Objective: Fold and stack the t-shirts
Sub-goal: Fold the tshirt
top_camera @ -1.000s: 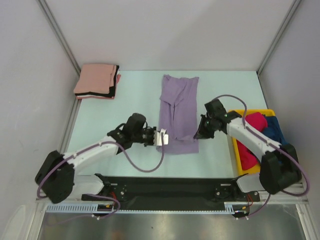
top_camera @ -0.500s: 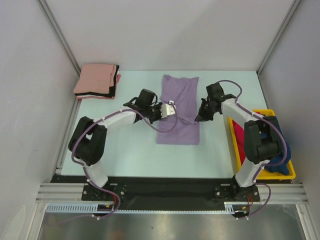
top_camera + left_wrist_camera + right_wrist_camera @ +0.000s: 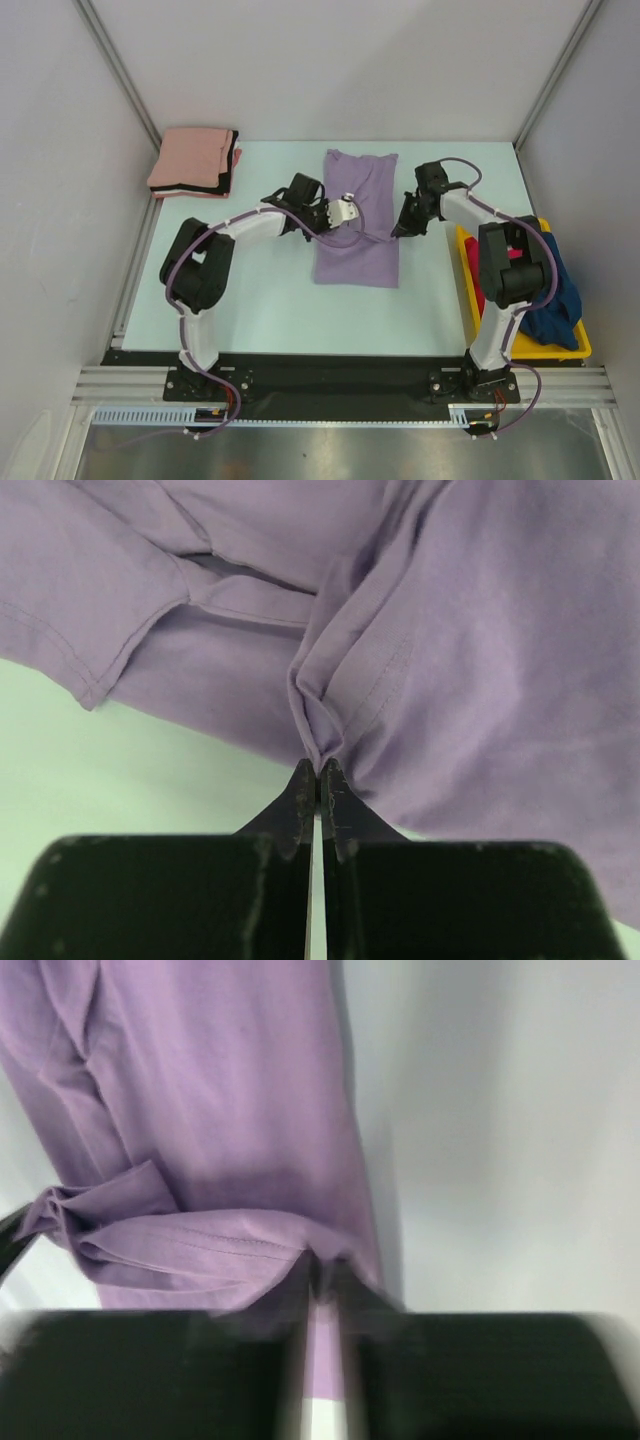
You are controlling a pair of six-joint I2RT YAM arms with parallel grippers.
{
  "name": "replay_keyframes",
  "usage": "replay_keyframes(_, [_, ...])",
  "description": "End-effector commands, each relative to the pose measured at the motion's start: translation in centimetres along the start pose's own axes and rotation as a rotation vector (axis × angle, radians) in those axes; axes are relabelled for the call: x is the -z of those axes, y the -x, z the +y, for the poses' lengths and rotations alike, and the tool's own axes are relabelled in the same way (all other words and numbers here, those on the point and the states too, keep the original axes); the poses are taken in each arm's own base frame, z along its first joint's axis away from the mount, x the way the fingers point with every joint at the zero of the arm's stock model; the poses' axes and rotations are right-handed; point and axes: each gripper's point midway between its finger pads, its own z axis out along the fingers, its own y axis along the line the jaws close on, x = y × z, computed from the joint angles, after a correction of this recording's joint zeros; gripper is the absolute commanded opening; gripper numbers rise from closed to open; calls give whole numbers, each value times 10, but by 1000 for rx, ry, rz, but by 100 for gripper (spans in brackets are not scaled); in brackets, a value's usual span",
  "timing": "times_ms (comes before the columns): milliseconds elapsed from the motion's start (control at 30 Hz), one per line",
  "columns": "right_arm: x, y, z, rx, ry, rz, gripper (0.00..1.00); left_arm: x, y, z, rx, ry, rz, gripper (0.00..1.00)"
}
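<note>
The lavender t-shirt (image 3: 357,250) lies lengthwise mid-table, its near part doubled over. My left gripper (image 3: 347,212) is shut on a pinch of its cloth at the left edge; the left wrist view shows the fold (image 3: 330,710) caught between the tips (image 3: 318,771). My right gripper (image 3: 399,229) is just opening on the shirt's right hem (image 3: 200,1245), with the tips (image 3: 322,1278) blurred. A folded salmon pink shirt (image 3: 190,158) lies on a black one (image 3: 229,172) at the far left. A red shirt (image 3: 479,288) and a dark blue one (image 3: 556,300) lie in the bin.
The yellow plastic bin (image 3: 560,352) stands at the right edge of the table, beside the right arm. Grey walls and metal posts close the far side and both sides. The arm bases and black rail run along the near edge.
Both grippers moved away from the near edge toward the far side, carrying the lavender shirt's near hem over itself. The shirt's visible length is shorter.
</note>
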Motion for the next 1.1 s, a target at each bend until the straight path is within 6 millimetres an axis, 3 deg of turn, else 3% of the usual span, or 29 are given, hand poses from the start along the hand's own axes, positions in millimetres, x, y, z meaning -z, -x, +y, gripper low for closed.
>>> replay_keyframes(0, [-1,30,10,21,34,-70,28,-2,10,23,39,65,3,0])
replay_keyframes(33, [-6,28,5,14,17,-57,37,-6,5,25,45,71,20,0])
replay_keyframes(100, [-8,34,-6,-5,-15,-63,47,-6,9,39,55,121,23,21])
replay_keyframes(167, [7,51,-19,-30,-54,-123,49,-3,19,58,95,181,9,44])
replay_keyframes(200, [16,58,-20,-13,-66,-158,50,3,22,72,120,240,15,47])
replay_keyframes(233, [38,74,-20,9,-103,-246,50,8,22,85,163,281,14,50])
replay_keyframes(267, [48,78,-18,26,-118,-277,50,18,33,104,201,331,-11,52])
replay_keyframes(333, [65,76,-10,68,-131,-316,51,30,32,115,329,365,-23,55])
replay_keyframes(367, [74,65,-5,86,-119,-325,50,39,35,123,371,381,-38,56])
replay_keyframes(400, [74,51,8,124,-99,-315,49,42,31,116,378,353,-18,57])
replay_keyframes(433, [71,41,14,147,-70,-309,49,51,49,104,347,284,-74,56])
replay_keyframes(467, [68,19,15,155,-40,-275,49,46,45,81,291,203,-66,56])
replay_keyframes(500, [62,9,25,162,18,-265,47,47,45,56,253,111,-67,56])
replay_keyframes(533, [59,-8,37,145,103,-211,47,57,53,37,194,59,-86,56])
replay_keyframes(600, [51,-36,25,100,82,-140,47,49,40,-22,39,-95,-20,54])
replay_keyframes(633, [48,-45,21,83,52,-122,47,51,45,-42,-16,-134,-16,52])
replay_keyframes(667, [46,-54,16,58,30,-104,50,49,33,-65,-47,-197,2,52])
replay_keyframes(767, [43,-86,9,46,19,-57,54,55,22,-114,-120,-347,-2,58])
replay_keyframes(833, [38,-100,1,45,-3,-31,55,55,16,-131,-167,-377,12,64])
replay_keyframes(867, [37,-104,-1,38,-8,-21,55,51,2,-135,-189,-365,51,66])
replay_keyframes(933, [31,-116,-8,32,-18,5,55,45,-4,-141,-217,-355,72,67])
replay_keyframes(1067, [20,-132,-21,5,-37,35,54,28,-19,-133,-256,-249,113,68])
